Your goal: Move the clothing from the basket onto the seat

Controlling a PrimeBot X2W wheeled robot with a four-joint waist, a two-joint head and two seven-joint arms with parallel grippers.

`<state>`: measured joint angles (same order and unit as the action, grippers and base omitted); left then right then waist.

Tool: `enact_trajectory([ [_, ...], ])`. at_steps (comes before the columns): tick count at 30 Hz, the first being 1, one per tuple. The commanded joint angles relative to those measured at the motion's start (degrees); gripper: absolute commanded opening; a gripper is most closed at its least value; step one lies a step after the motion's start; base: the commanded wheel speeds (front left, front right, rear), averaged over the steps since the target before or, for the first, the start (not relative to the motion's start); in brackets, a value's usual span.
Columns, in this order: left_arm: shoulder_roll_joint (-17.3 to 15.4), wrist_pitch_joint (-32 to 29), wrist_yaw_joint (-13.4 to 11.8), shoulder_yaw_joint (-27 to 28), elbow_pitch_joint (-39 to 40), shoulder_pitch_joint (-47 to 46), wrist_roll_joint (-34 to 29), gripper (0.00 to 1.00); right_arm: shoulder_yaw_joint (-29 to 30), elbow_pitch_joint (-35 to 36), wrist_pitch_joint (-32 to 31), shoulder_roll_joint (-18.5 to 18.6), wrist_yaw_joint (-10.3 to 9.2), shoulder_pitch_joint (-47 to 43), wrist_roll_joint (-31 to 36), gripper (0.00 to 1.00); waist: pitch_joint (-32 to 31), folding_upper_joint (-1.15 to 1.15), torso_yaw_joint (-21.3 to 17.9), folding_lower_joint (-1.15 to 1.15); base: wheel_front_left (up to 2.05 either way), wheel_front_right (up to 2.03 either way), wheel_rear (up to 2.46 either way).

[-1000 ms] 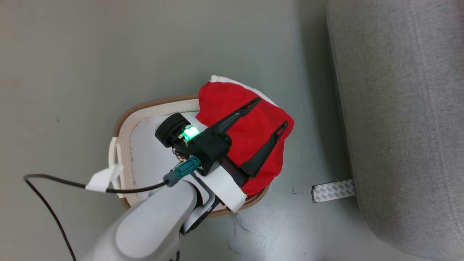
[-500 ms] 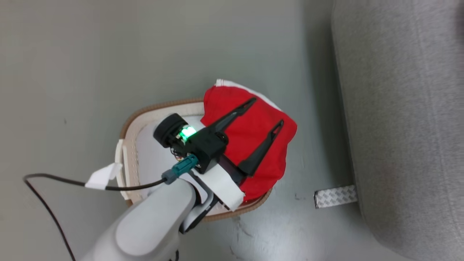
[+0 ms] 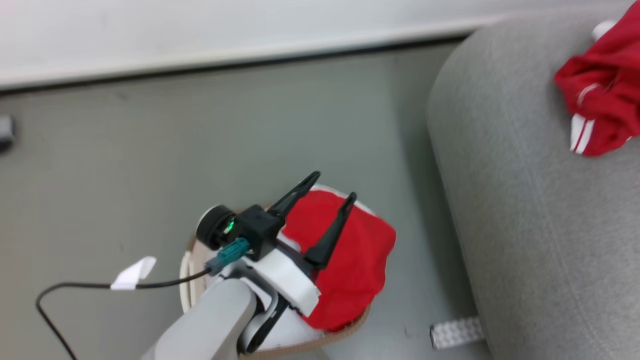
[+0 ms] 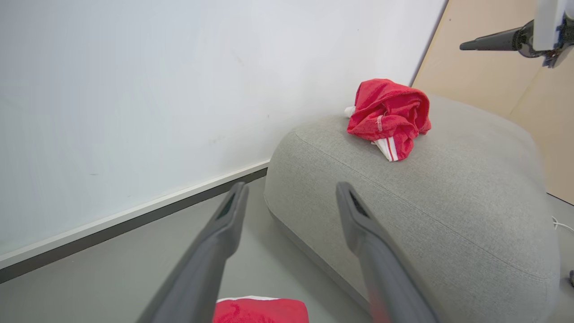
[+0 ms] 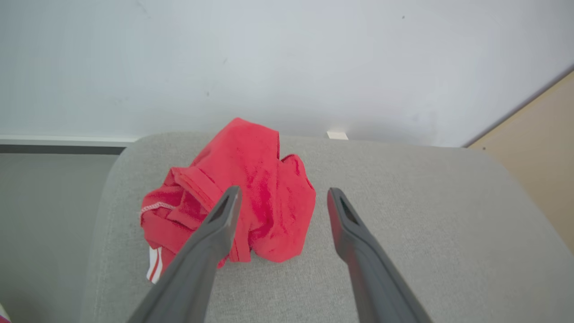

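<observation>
Red garment (image 5: 264,179) is lying crumpled on the seat (image 5: 403,202), right gripper (image 5: 283,193) hovering open above it. Another red piece (image 3: 360,260) is drooping over the basket (image 3: 350,327) rim under the open left gripper (image 3: 334,186); a shallow pinch would risk a slide onto the floor (image 3: 250,125).

The head view looks steeply down on the basket (image 3: 350,327) and floor (image 3: 150,150), grey sofa (image 3: 525,225) at right. Both wrist views face across the sofa toward the white wall (image 5: 269,54), the right one nearer. All 3 share the sofa's crumpled red garment (image 5: 260,170).

The clothing (image 5: 269,184) is soft cloth, the seat (image 5: 426,215) matt woven fabric
</observation>
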<state>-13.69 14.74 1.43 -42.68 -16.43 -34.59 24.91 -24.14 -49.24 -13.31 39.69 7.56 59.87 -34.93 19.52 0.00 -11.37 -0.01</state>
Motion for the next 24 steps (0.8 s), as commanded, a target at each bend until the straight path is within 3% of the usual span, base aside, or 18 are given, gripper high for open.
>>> enact_trajectory([
  [1, -0.3, 0.3, -0.4, 0.8, -0.3, 1.5, 0.5, 1.00, -0.7, 1.8, 1.3, 0.2, -0.14, -1.1, -0.9, 1.00, -5.6, 0.00, 0.8, 0.01, 0.00, 0.00, 0.00],
  [10, -0.7, 0.4, -3.0, 6.6, 0.1, 7.2, 2.8, 1.00, -0.7, 14.7, 9.8, 0.1, -0.14, -10.5, -7.0, 1.00, -14.6, 0.00, 5.2, 0.01, 0.00, 0.00, 0.00],
  [16, -1.9, 0.4, -4.4, 11.0, 0.8, 10.8, 3.3, 1.00, 1.3, 21.9, 13.6, -1.8, -0.14, -19.0, -7.7, 1.00, -16.6, 0.00, 6.6, 0.01, 0.00, 0.00, 0.00],
  [24, -2.7, 0.4, -6.6, 20.2, 4.0, 18.2, 2.1, 1.00, 9.2, 30.3, 21.3, -11.0, -0.14, -35.9, -3.9, 1.00, -18.0, 0.00, 7.3, 0.01, 0.00, 0.00, 0.00],
])
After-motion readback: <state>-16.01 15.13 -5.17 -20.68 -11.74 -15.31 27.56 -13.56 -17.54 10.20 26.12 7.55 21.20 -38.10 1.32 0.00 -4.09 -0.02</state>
